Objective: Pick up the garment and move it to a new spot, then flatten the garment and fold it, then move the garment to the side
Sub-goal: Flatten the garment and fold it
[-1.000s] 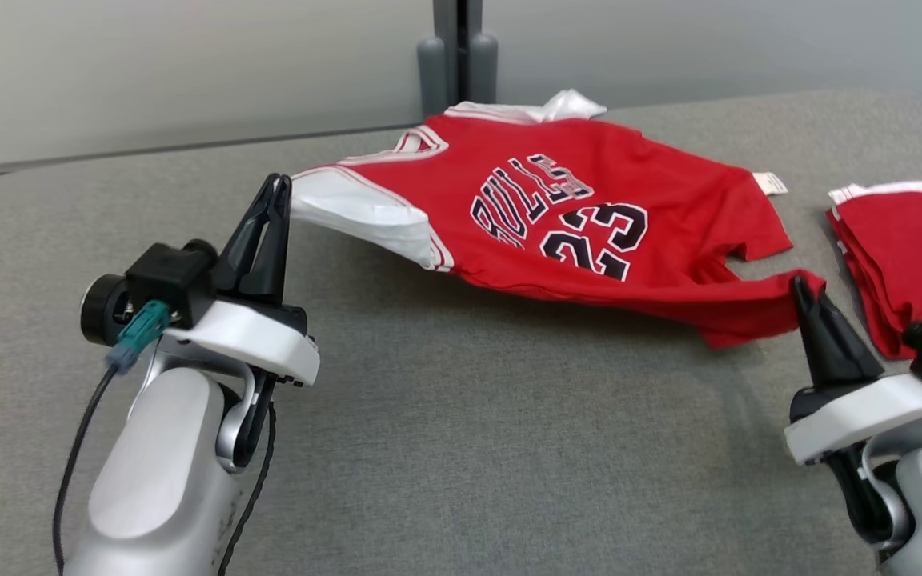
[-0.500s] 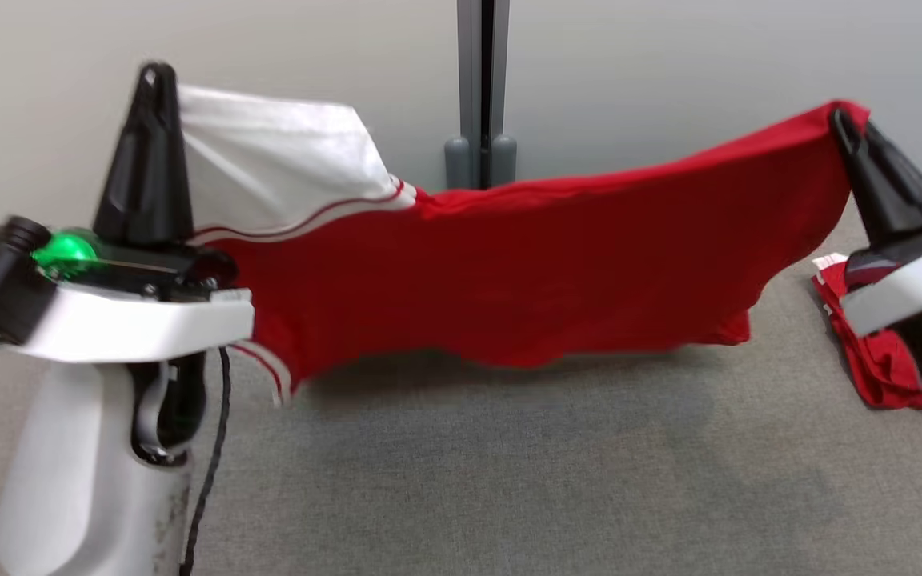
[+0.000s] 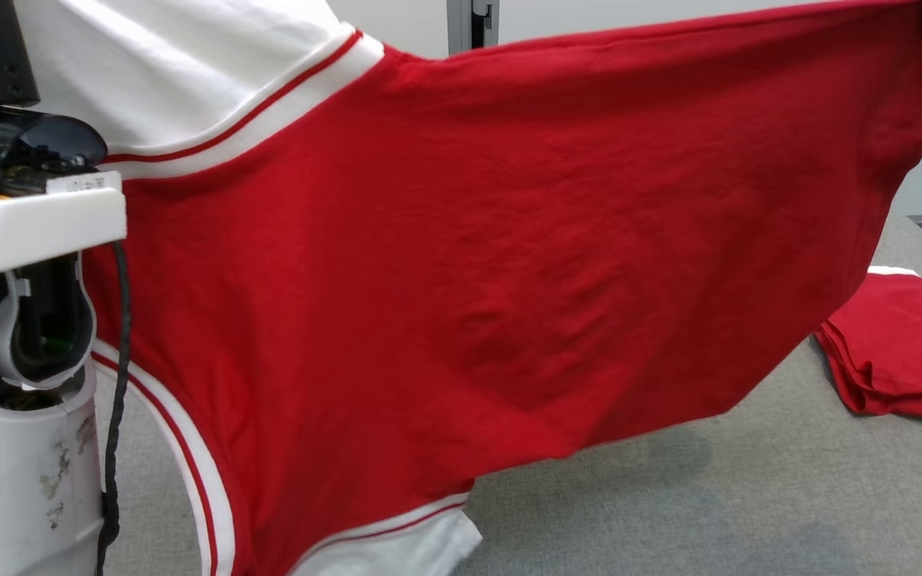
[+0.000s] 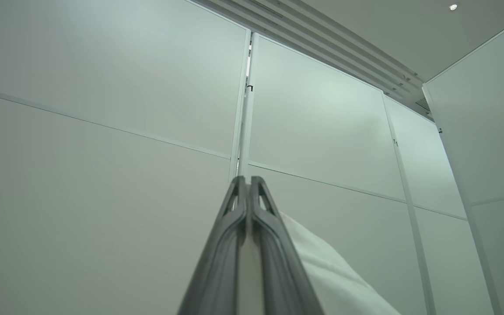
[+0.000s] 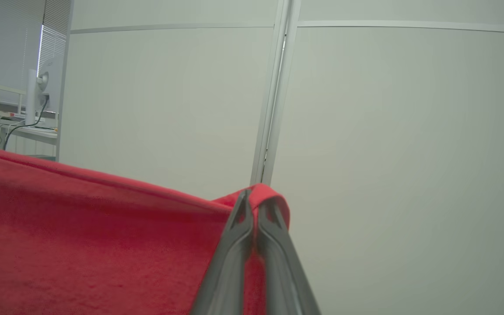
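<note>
Head view: the red garment (image 3: 461, 240) hangs spread across the frame above a grey tabletop (image 3: 709, 512), with a folded red cloth (image 3: 893, 352) at right. Left wrist view: the left gripper (image 4: 247, 180), fingers pressed together, pinches the garment's white fabric against pale wall panels (image 4: 103, 87). Right wrist view: the right gripper (image 5: 252, 197) is clamped on a red edge. The carrying step appears under way; next comes lowering it flat onto open tabletop.
</note>
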Motion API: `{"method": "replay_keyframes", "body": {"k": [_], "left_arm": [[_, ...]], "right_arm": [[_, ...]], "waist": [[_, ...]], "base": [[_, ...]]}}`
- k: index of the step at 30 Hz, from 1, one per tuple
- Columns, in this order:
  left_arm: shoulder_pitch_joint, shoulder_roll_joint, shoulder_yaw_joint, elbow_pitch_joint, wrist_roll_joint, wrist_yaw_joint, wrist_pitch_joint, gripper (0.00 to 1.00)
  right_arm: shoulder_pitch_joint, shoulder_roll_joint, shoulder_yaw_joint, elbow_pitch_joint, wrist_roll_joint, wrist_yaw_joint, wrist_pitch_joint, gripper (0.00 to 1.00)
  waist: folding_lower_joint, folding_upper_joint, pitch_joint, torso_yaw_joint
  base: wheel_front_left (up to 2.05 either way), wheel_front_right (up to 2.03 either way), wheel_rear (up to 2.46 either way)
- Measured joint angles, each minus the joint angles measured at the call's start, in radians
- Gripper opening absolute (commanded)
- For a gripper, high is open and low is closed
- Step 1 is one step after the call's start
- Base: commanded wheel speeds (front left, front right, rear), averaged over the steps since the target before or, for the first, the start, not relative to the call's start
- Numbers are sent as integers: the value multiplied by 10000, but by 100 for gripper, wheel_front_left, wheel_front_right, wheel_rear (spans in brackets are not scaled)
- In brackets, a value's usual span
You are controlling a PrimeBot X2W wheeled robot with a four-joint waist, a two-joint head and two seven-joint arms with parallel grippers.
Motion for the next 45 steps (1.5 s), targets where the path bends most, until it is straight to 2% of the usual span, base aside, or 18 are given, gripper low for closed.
{"method": "replay_keyframes", "body": {"k": [5,9,11,14,18,21,25,27,28,31,34,38,45], "left_arm": [[-192,270,-17,-79,-142,35,529,0],[-790,297,-90,290,-257,44,882,0],[-1402,516,-142,631,-188,98,1127,0],[-2743,863,-499,1423,192,-88,1325,0],[-5177,729,-663,3045,173,-136,1469,0],[-7114,813,-675,4489,430,-134,1093,0],[-9382,769,-798,6266,949,-109,-84,0],[-10217,627,-752,7093,1020,-81,-790,0],[-10217,627,-752,7093,1020,-81,-790,0],[-11119,606,-874,8015,1478,40,-1618,0],[-11559,491,-972,8439,1724,-107,-1896,0],[-11463,362,-1093,8138,2238,-437,-1948,0],[-9321,-35,-1501,7221,2878,-759,-1965,0]], "right_arm": [[30,-270,-4,-428,-150,0,767,0],[-374,-192,81,-405,-123,0,1170,0],[-1065,-280,420,-297,-309,2,1446,0],[-2655,-297,882,349,-665,2,1538,0],[-4916,-84,1542,1703,-895,0,1438,0],[-6699,249,1952,3012,-1321,0,884,0],[-8806,769,2433,4692,-2355,2,-403,0],[-9576,1131,2318,5561,-2847,2,-1400,0],[-9576,1131,2318,5561,-2847,2,-1400,0],[-10348,1674,1891,6759,-3576,2,-2895,0],[-10557,2255,1661,7626,-3998,2,-3620,0],[-10273,2683,1758,8213,-4125,0,-3820,0],[-8501,2886,1923,8404,-3774,2,-3843,0]], "waist": [[0,0,255,-135],[0,0,605,-232],[0,0,911,-288],[0,0,1585,-384],[0,0,2732,-461],[0,-1,3650,-484],[0,-1,4810,-487],[0,-1,5325,-471],[0,-1,5325,-471],[0,-1,5962,-428],[0,-1,6439,-362],[0,-1,6901,-241],[0,-1,7261,130]], "base": [[0,0,0],[0,0,0],[0,0,0],[0,0,0],[0,0,0],[0,0,0],[0,0,0],[0,0,0],[0,0,0],[0,0,0],[0,0,0],[0,0,0],[0,0,0]]}}
